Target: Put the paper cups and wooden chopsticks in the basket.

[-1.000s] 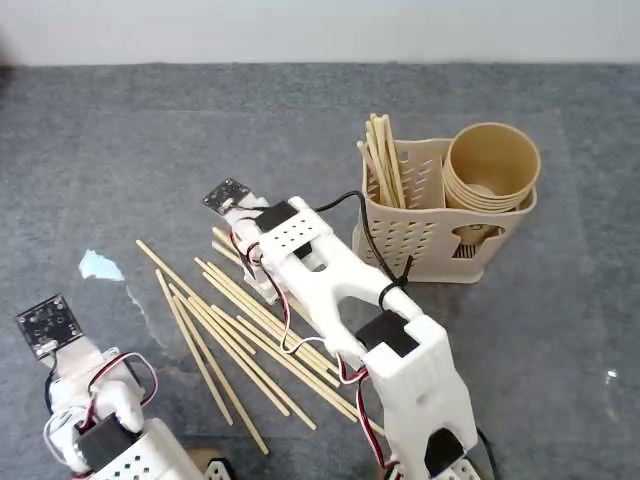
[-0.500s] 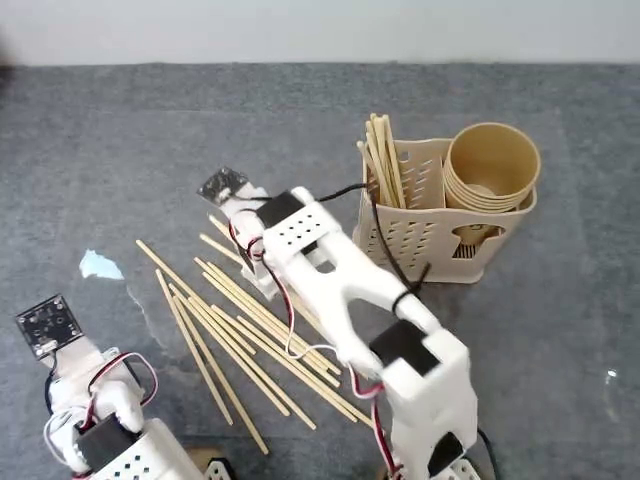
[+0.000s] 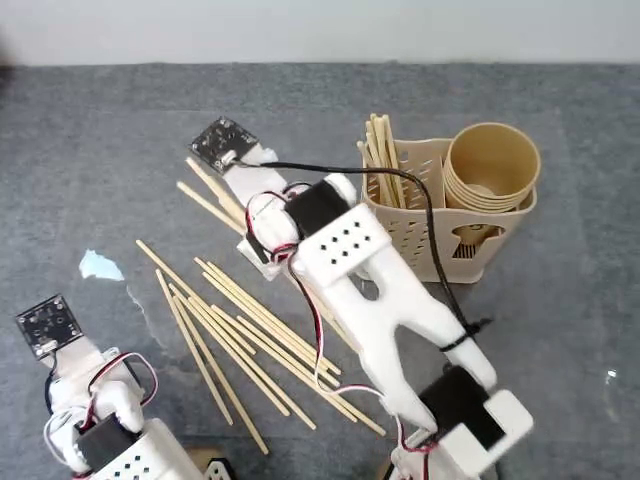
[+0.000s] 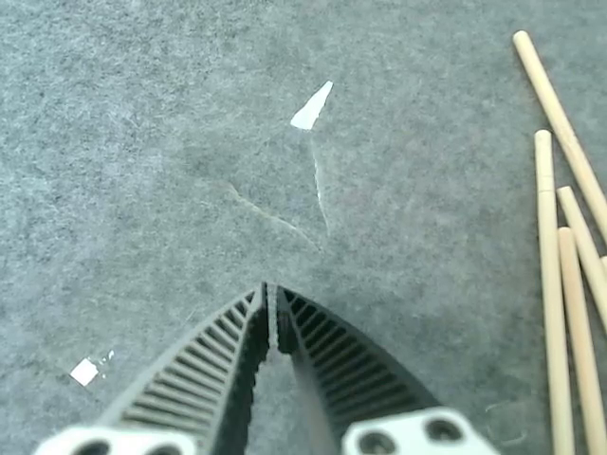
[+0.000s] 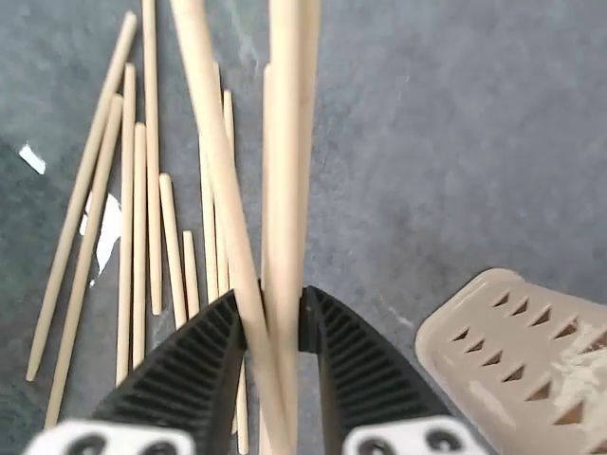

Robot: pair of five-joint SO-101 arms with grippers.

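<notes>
Right gripper (image 5: pixel 270 308) is the one to watch: its dark ribbed jaws are pinching a small bundle of held chopsticks (image 5: pixel 285 142), at least two, crossed over each other right at the grip. From above, the right arm (image 3: pixel 350 260) stretches from the near edge of the grey surface (image 3: pixel 120 120) toward the middle. The held sticks (image 3: pixel 205 203) jut out past its wrist, pointing toward the far left corner.

Just to the right of that wrist stands the basket (image 3: pixel 430 235), beige and perforated, in the far right part of the surface. One corner of it shows beside the right gripper in the wrist view (image 5: pixel 512 341). Its right compartment holds the stacked paper cups (image 3: pixel 492 165), sitting upright, mouths open to the camera. The left compartment holds a bunch of upright chopsticks (image 3: pixel 383 160), tips standing well above the rim.

Plenty still outside, though. The loose chopsticks (image 3: pixel 240 340) lie fanned across the middle of the surface, mostly slanting from the left side toward the near edge, several touching or overlapping. They show in the right wrist view too, lying flat beneath the held ones (image 5: pixel 142 237).

Down at the near left corner sits the left arm (image 3: pixel 90 420). The left gripper (image 4: pixel 270 289) has its jaws pressed together at the tips, nothing between them, hanging over bare grey surface. A white scrap (image 4: pixel 311 106) lies ahead of it, and a few of the loose sticks (image 4: pixel 550 284) lie off to one side.
</notes>
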